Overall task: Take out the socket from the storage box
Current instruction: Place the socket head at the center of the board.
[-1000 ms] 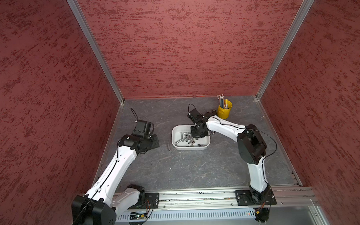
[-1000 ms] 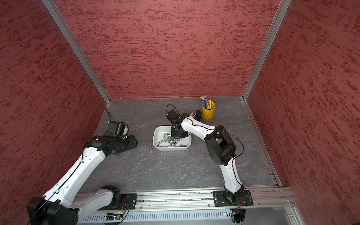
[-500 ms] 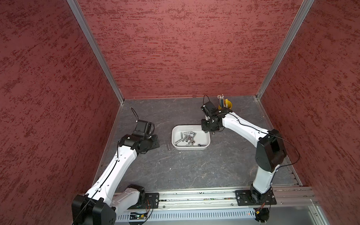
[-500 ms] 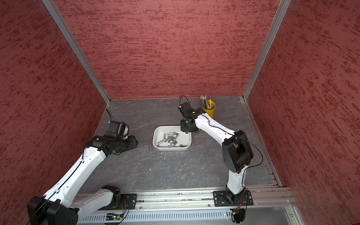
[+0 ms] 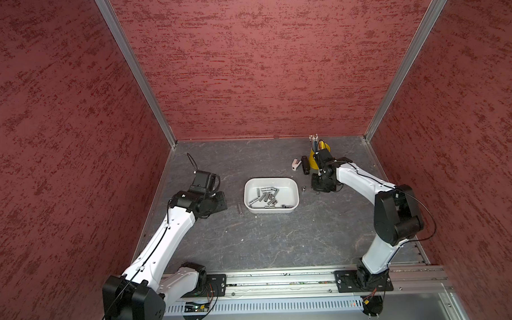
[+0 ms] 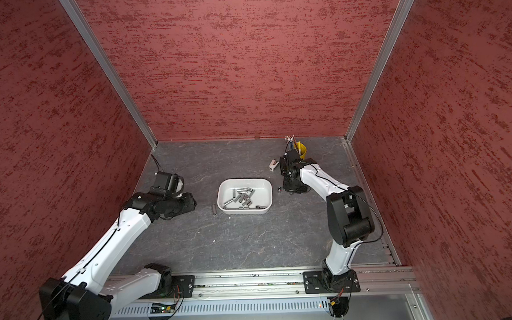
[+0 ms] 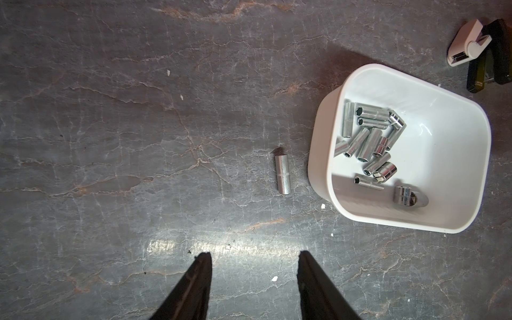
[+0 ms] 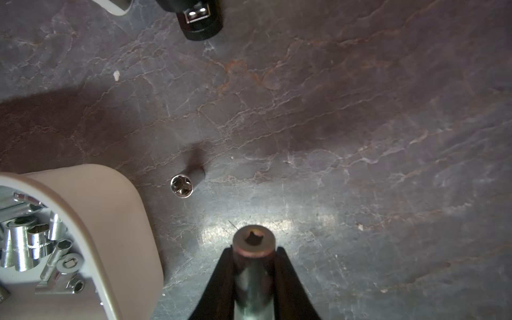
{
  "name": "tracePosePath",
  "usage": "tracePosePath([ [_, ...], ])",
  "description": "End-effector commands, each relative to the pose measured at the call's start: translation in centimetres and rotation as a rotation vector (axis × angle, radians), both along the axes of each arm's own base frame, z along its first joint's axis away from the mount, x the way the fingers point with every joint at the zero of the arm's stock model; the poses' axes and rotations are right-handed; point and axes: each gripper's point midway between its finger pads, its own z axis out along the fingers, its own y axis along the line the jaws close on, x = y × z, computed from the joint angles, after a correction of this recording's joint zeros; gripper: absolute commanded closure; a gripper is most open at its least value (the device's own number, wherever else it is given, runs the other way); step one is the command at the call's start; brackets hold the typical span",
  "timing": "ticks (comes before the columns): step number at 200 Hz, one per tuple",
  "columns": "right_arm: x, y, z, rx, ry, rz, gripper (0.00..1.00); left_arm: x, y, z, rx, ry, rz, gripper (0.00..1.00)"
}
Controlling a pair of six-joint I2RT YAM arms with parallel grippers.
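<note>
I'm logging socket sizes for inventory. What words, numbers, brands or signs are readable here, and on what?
No text is legible anywhere.
The sockets in the storage box: any size stamps are too small to read.
The held socket in the right gripper: blurred, nothing readable.
The white tool and black stapler: no label shows.

It was a robot test lab: red walls (image 5: 260, 64) boxed in a grey tabletop (image 5: 266, 239), with two arms (image 5: 169, 237) bolted to a metal rail (image 5: 282, 283).
</note>
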Motion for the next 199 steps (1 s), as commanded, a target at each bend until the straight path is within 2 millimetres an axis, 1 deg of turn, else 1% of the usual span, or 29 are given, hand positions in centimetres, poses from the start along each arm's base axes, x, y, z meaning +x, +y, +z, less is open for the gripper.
tracePosePath([
  [1, 1.0, 0.7, -1.4, 0.018, -0.008, 0.025, 0.8, -0.2, 0.0, -0.6, 0.016, 0.017, -0.01, 0.47],
  [25, 1.1, 1.3, -2.6, 0.041, 0.012, 0.033, 0.79, -0.2, 0.1, -0.5, 0.021, 0.013, -0.007, 0.47],
  [62, 1.4, 1.9, -3.6, 0.066, 0.029, 0.041, 0.79, -0.3, 0.0, -0.6, 0.024, 0.017, -0.01, 0.47],
  [112, 1.4, 1.9, -4.7, 0.061, 0.05, 0.04, 0.76, -0.3, 0.0, -0.6, 0.028, 0.016, -0.009, 0.47],
  [128, 1.2, 1.9, -5.1, 0.057, 0.059, 0.039, 0.74, -0.3, 0.0, -0.6, 0.028, 0.017, -0.01, 0.47],
  [169, 1.0, 1.7, -5.5, 0.051, 0.07, 0.038, 0.69, -0.3, 0.0, -0.6, 0.029, 0.017, -0.013, 0.47],
  [190, 1.0, 1.7, -5.4, 0.05, 0.068, 0.038, 0.66, -0.3, 0.0, -0.6, 0.03, 0.018, -0.012, 0.47],
  [199, 1.0, 1.7, -5.4, 0.05, 0.067, 0.039, 0.66, -0.3, -0.1, -0.6, 0.03, 0.017, -0.013, 0.47],
])
